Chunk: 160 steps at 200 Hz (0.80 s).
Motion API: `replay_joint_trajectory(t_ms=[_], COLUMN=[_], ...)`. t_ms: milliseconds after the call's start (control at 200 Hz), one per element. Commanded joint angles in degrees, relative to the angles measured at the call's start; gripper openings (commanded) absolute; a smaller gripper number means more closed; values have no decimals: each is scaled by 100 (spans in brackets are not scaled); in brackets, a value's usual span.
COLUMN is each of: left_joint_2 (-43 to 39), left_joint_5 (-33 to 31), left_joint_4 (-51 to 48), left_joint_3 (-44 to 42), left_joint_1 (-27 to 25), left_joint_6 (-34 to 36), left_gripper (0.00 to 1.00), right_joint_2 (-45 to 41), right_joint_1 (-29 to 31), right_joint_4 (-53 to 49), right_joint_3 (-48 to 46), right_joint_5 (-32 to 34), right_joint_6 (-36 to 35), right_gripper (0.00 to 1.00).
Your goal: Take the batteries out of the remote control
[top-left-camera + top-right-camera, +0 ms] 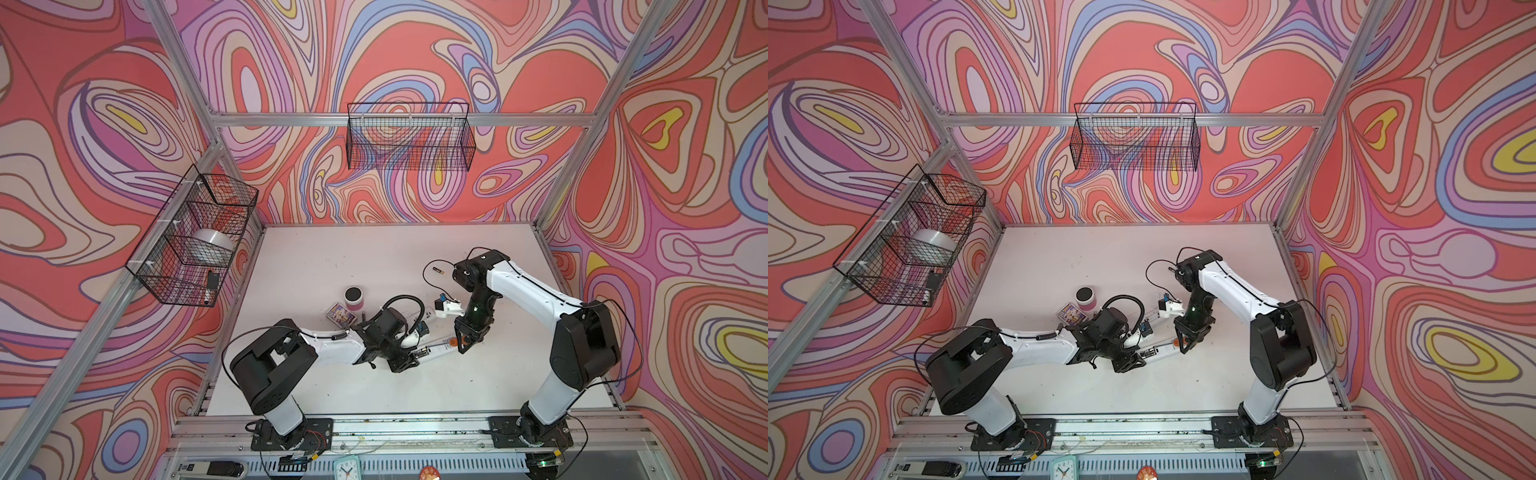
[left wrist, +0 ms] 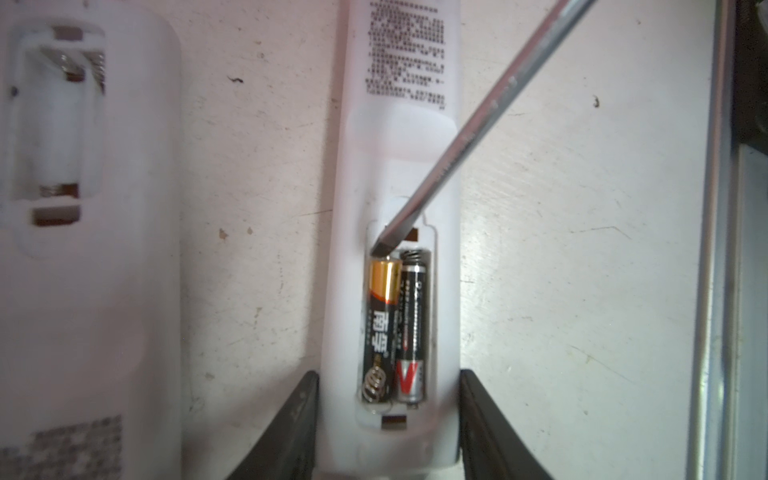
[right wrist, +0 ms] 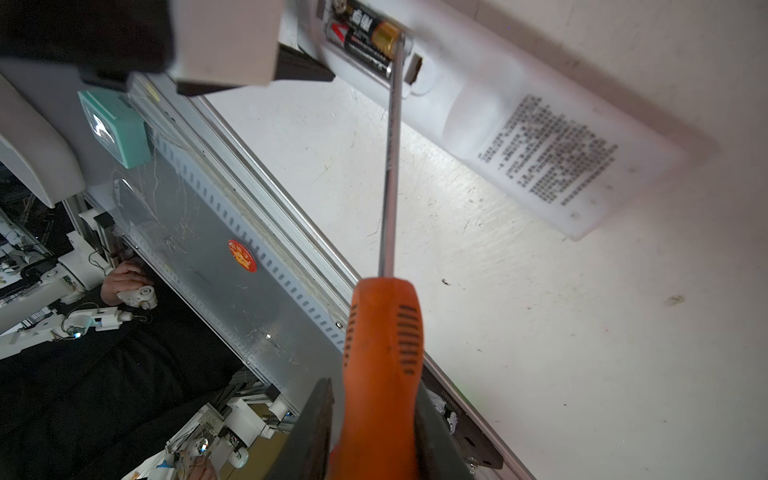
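Left wrist view, taking my left side first: two white remotes lie side by side, apart, with a strip of bare table between them. The spare remote [image 2: 83,208] has its bay open, springs showing. The remote [image 2: 399,166] sits between the fingers [image 2: 291,428] of my left gripper [image 2: 388,374], which is clamped across its two long edges at the bay end. Its open bay holds two batteries [image 2: 380,328], side by side and touching: one gold-ended, one black with a red mark. One screwdriver [image 2: 478,124] slants in, its flat tip down in the bay at the gold end. Past the remote's other edge there is bare table, then the metal rail [image 2: 715,249] at the table's edge.

Right wrist view: my right gripper [image 3: 374,415] is closed tight on the screwdriver's orange handle, one finger on each side.

In a top view, from the left: one black-topped cylinder [image 1: 354,298] and one printed card box [image 1: 340,313] stand close together just behind my left wrist. Further right, one loose battery [image 1: 436,272] lies alone on the table [image 1: 332,257], near a joint of my right arm and well apart from the remote. That makes three batteries that I can see. The far half of the table and the strip along the front rail are open room.
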Motion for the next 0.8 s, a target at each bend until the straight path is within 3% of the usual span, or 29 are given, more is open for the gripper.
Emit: replay_joint_trajectory(t_ms=[0, 100, 265, 501, 796], left_joint_2=[298, 293, 332, 403, 464], left_joint_5=[-353, -340, -338, -309, -251], left_joint_4=[-637, -634, -663, -718, -762], left_joint_3=[-200, -210, -171, -98, -52], left_joint_1=[23, 28, 27, 28, 35], left_joint_6=[-139, -143, -139, -122, -101], left_gripper=[32, 32, 32, 31, 30], right_joint_2=[-107, -27, 41, -132, -197], right_joint_1=[-15, -236, -258, -263, 146], right_joint_4=[226, 344, 325, 190, 79], right_joint_3=[316, 442, 441, 68, -324], right_joint_5=[-789, -950, -345, -90, -102], right_joint_6=[-196, 24, 154, 36, -61], right_gripper=[0, 0, 0, 0, 0])
